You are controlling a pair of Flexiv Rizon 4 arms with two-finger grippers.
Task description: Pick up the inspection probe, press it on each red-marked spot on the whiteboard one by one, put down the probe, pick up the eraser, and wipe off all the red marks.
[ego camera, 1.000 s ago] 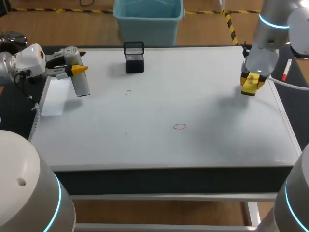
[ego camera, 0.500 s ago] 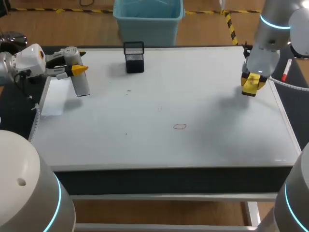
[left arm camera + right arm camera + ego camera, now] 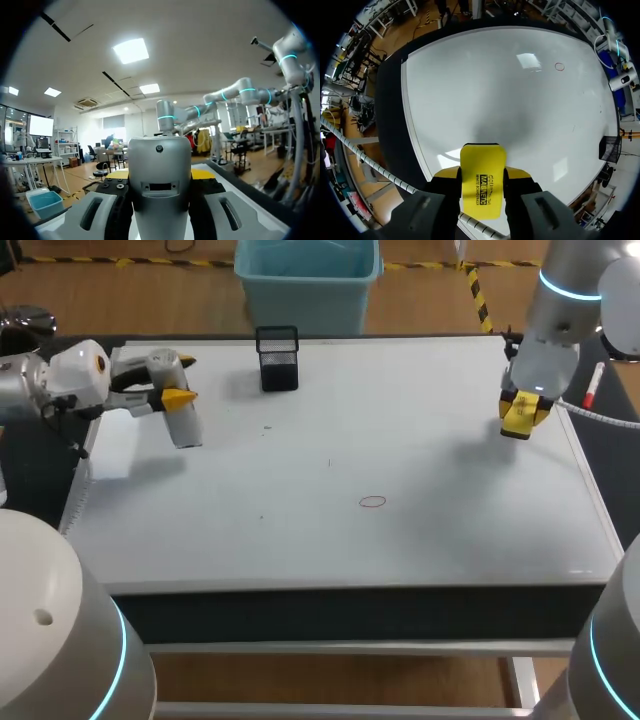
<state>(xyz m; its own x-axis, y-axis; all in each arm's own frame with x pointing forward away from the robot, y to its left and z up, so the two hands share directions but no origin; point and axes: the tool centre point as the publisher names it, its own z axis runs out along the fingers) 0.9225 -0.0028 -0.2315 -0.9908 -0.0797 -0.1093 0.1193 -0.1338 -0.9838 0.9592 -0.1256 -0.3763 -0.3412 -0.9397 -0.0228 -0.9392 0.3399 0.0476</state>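
Note:
The inspection probe point(image 3: 182, 412), a silver cylinder, hangs tilted over the whiteboard's point(image 3: 330, 540) far left part, with my left gripper point(image 3: 179, 381) shut on it. In the left wrist view the probe point(image 3: 160, 200) fills the gap between the fingers of that gripper point(image 3: 161, 175). At the board's far right my right gripper point(image 3: 522, 415) is shut on the yellow eraser point(image 3: 520, 420), held clear of the surface. The right wrist view has the eraser point(image 3: 482, 197) clamped in the gripper point(image 3: 482, 172). A red ring mark point(image 3: 372, 502) lies near the board's middle, also visible as the ring point(image 3: 560, 66) ahead of the right gripper.
A black mesh holder point(image 3: 278, 358) stands at the board's far edge, left of centre. Faint small specks point(image 3: 267, 427) dot the board. A red marker point(image 3: 591, 386) lies off the board's right edge. The raised board frame point(image 3: 590, 490) runs along the right side.
My left gripper has carried the probe a little to the right and inward over the board. The right arm with the eraser has hardly moved.

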